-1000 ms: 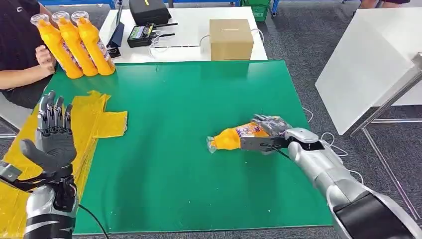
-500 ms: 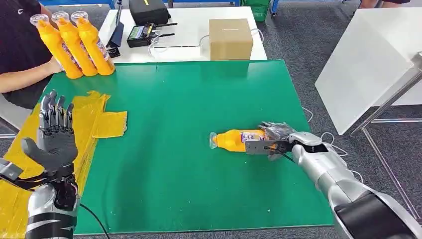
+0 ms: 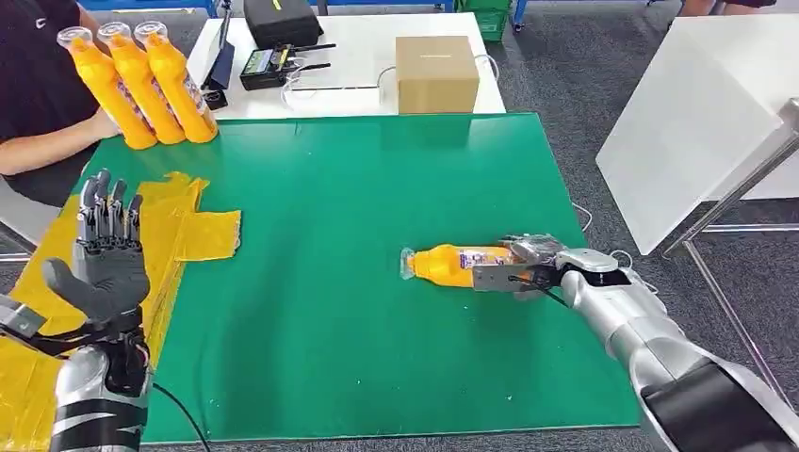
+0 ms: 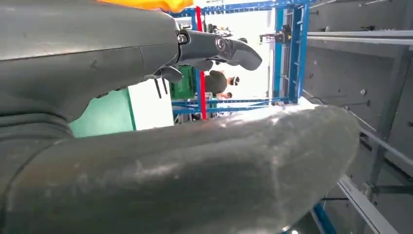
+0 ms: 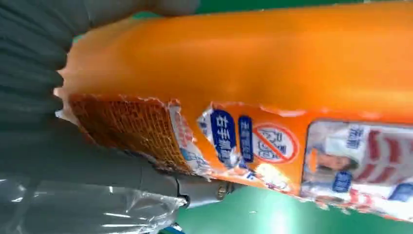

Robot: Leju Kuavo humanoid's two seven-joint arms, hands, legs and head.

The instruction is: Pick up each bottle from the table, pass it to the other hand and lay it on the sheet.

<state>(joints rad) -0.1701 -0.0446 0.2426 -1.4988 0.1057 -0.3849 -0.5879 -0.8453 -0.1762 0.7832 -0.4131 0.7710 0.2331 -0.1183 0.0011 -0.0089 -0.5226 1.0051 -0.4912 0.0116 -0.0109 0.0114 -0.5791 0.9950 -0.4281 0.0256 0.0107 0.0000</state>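
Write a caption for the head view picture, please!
Right hand grips an orange bottle lying on the green table; left hand waits open over the yellow sheet.

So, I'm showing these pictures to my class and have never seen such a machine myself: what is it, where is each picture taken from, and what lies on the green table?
It is a humanoid robot with two silver arms. The wide picture comes from a camera high on its body, looking down; the two close-ups come from cameras at its wrists. The right hand grips an orange bottle lying on the green table; the right wrist picture shows that bottle's label up close. The left hand is raised with fingers apart, holding nothing, above a yellow sheet. Three more orange bottles stand at the far corner, beside a seated person. A cardboard box sits on the white table behind.
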